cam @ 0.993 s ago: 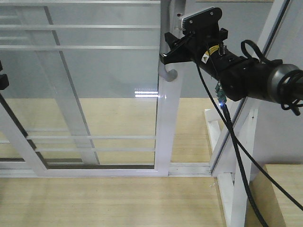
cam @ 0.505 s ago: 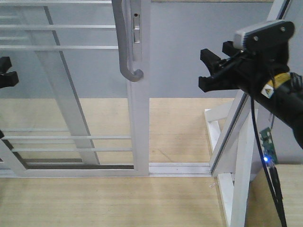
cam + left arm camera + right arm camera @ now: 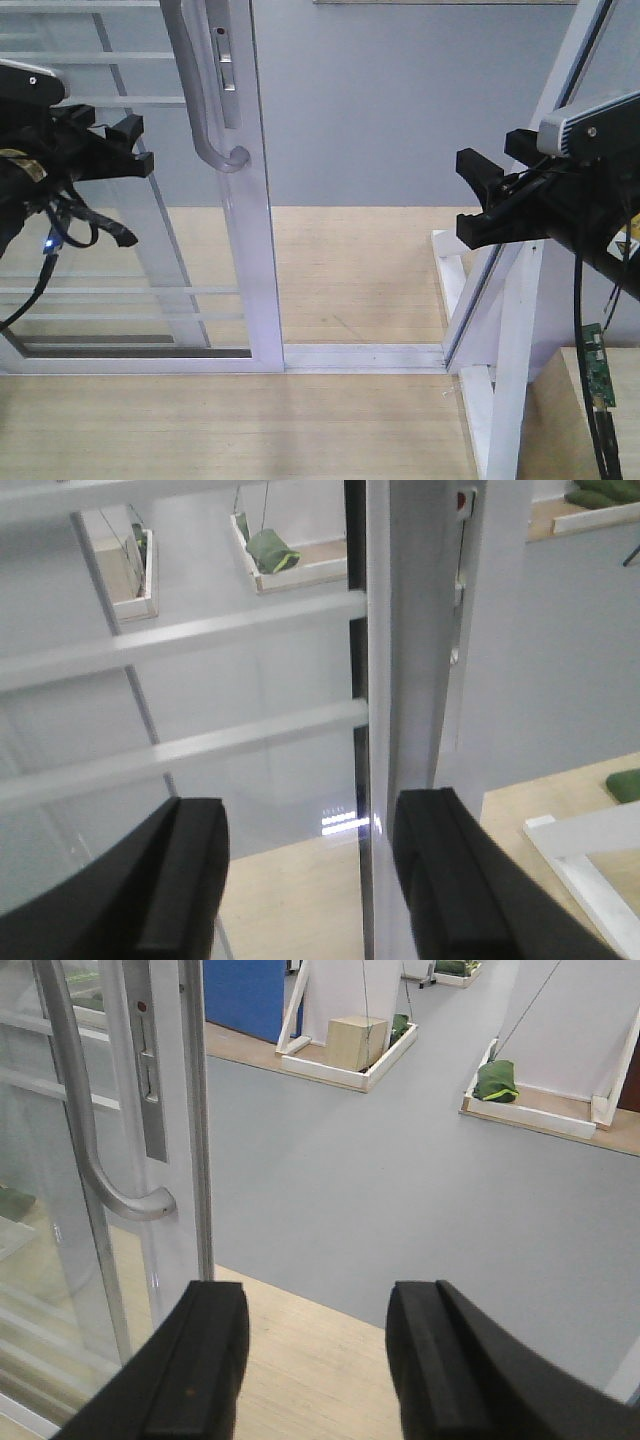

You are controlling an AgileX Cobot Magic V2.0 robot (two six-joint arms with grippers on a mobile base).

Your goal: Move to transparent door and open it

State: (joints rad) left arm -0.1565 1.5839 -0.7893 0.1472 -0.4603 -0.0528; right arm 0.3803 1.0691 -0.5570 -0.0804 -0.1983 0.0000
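Observation:
The transparent door [image 3: 245, 230] is a glass panel in a white frame with thin white bars. It stands slid to the left, with an open gap to its right. Its curved silver-grey handle [image 3: 205, 110] is on the right stile and also shows in the right wrist view [image 3: 75, 1110]. My left gripper [image 3: 140, 145] is open and empty, just left of the handle, in front of the glass. In the left wrist view the gripper [image 3: 315, 865] faces the door stile [image 3: 410, 680]. My right gripper [image 3: 468, 198] is open and empty, right of the gap, well clear of the door [image 3: 165, 1160].
A slanted white frame post [image 3: 510, 330] stands close under my right arm. The white floor track [image 3: 360, 355] crosses the gap. A second glass panel [image 3: 130, 230] lies behind the door. Beyond the gap, a wooden box [image 3: 357, 1040] and green bags [image 3: 497, 1080] sit on white-edged wooden bases.
The door has slid left and the gap has widened. My right gripper has left the handle and drawn back right. My left arm has come in from the left.

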